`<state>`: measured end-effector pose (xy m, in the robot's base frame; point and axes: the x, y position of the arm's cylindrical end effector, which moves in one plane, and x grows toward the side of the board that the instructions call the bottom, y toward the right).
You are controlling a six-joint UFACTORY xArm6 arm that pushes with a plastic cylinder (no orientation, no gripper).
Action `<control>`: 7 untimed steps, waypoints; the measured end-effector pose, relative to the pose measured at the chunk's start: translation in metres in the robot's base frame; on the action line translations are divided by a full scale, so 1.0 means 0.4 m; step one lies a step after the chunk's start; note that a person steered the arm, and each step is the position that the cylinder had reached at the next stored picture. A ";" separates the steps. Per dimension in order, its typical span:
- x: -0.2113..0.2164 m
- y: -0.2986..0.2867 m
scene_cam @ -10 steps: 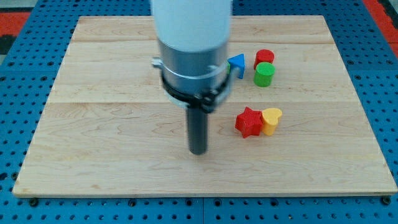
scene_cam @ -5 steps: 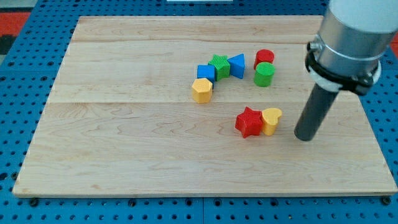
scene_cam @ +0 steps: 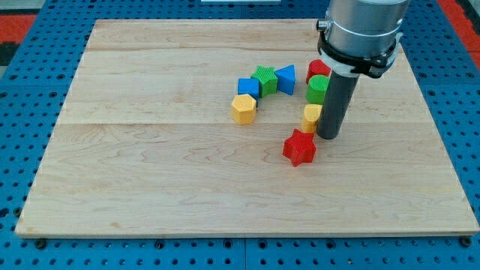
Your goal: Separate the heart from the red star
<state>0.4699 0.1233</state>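
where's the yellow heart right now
The yellow heart sits right of the board's centre, just above the red star and below the green cylinder, with my tip close against its right side.

On the board (scene_cam: pixel 150 172), toward the view's right: my tip (scene_cam: pixel 328 136), touching the right side of the yellow heart (scene_cam: pixel 311 116). Just below the heart and slightly to its left, the red star (scene_cam: pixel 300 148), near my tip but apart from it. Directly above the heart, the green cylinder (scene_cam: pixel 316 89), partly behind the rod; behind that, touching, the red cylinder (scene_cam: pixel 316 69). Left of the cylinders, in a touching row running leftward: blue triangle (scene_cam: pixel 286 78), green star (scene_cam: pixel 264 79), blue cube (scene_cam: pixel 248 87). Just below the cube, the yellow hexagon (scene_cam: pixel 244 109). Well apart from the row: heart and red star.
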 end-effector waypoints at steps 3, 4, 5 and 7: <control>-0.014 -0.121; -0.015 -0.108; -0.056 -0.060; -0.056 -0.098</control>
<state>0.4477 0.0843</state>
